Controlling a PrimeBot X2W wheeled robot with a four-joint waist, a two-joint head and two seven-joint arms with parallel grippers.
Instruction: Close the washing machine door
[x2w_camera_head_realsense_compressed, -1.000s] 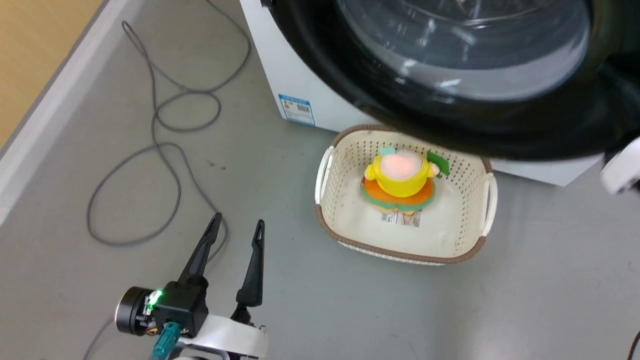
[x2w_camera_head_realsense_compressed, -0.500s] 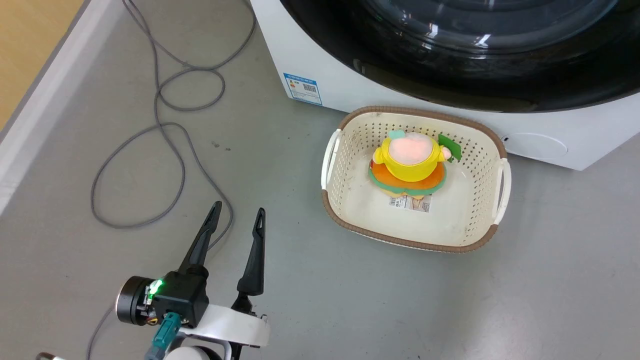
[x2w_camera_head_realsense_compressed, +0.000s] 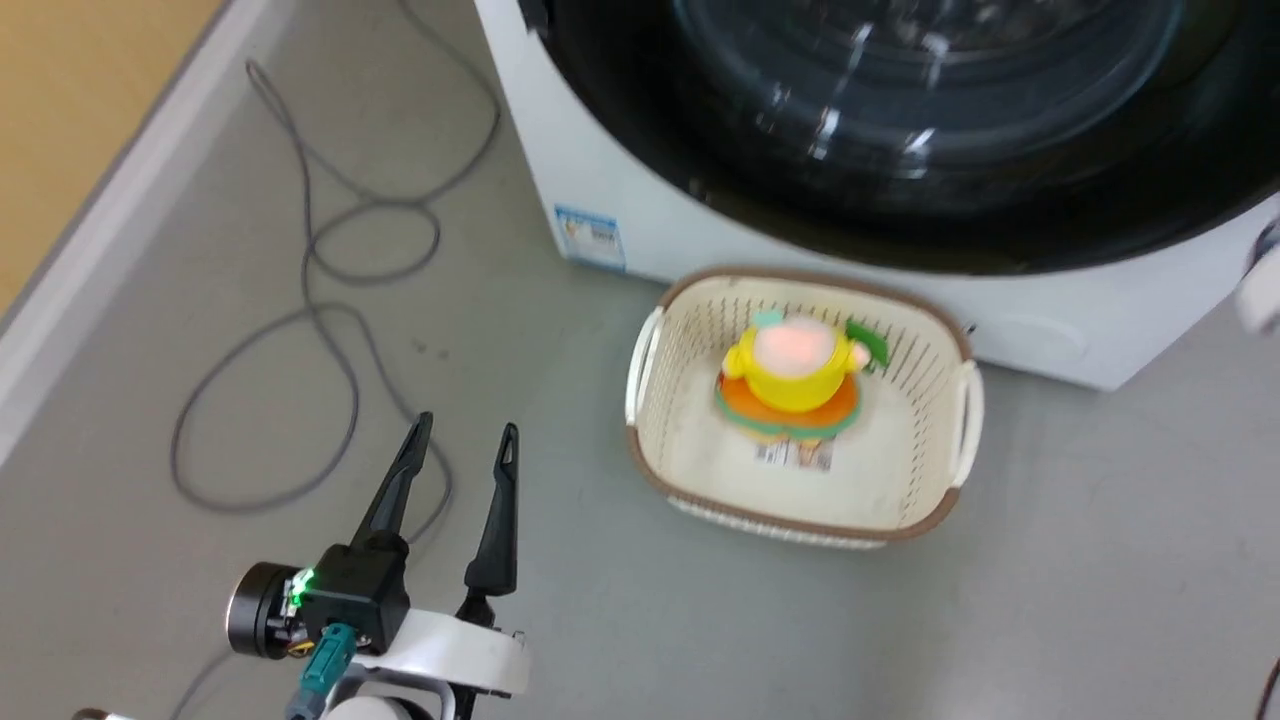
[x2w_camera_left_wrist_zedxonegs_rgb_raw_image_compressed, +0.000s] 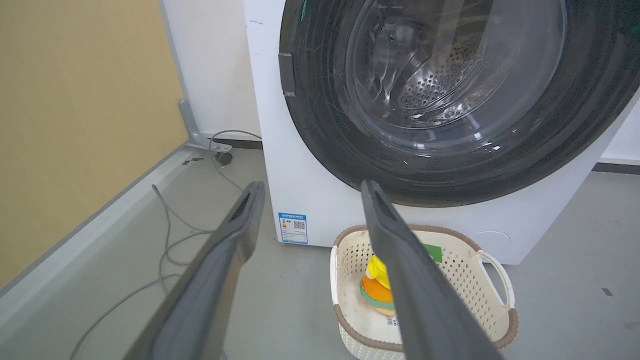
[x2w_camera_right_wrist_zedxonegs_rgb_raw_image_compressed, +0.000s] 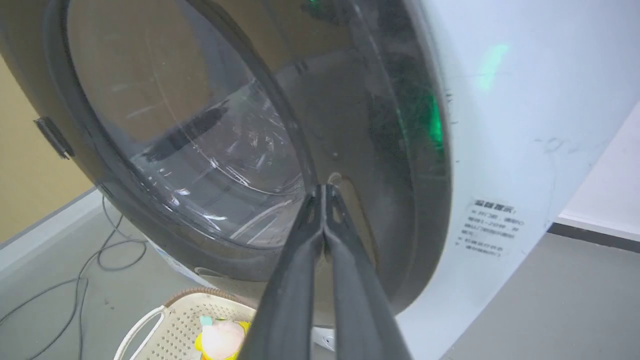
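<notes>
The large round glossy black washing machine door (x2w_camera_left_wrist_zedxonegs_rgb_raw_image_compressed: 450, 100) with its bulging clear glass window lies flat against the front of the big white front-loading washing machine (x2w_camera_left_wrist_zedxonegs_rgb_raw_image_compressed: 265, 125); no gap shows between the door ring and the front panel, and the perforated steel drum is visible through the glass; whether the latch is engaged cannot be told.

The right gripper (x2w_camera_right_wrist_zedxonegs_rgb_raw_image_compressed: 324, 192) has its two dark fingers pressed together along their length and holds nothing; its tips sit at the door (x2w_camera_right_wrist_zedxonegs_rgb_raw_image_compressed: 200, 150), on the black outer ring at the edge of a shallow recess; whether they touch the surface cannot be told.

The left gripper (x2w_camera_head_realsense_compressed: 465, 428) is spread wide and empty; it hangs above the grey floor (x2w_camera_head_realsense_compressed: 1050, 600), well apart from the machine (x2w_camera_head_realsense_compressed: 620, 190), fingers pointing toward it.

A small blue sticker (x2w_camera_head_realsense_compressed: 590, 237) sits low on the machine front; just before the machine stands a cream perforated plastic basket with a brown rim (x2w_camera_head_realsense_compressed: 905, 500), containing a yellow and orange plush toy (x2w_camera_head_realsense_compressed: 795, 375); a grey cable (x2w_camera_head_realsense_compressed: 330, 330) loops on the floor to the left.

The head view is motion-blurred; it cuts off the upper part of the door (x2w_camera_head_realsense_compressed: 900, 120); a pale blurred shape (x2w_camera_head_realsense_compressed: 1262, 290) at its right edge cannot be made out.
</notes>
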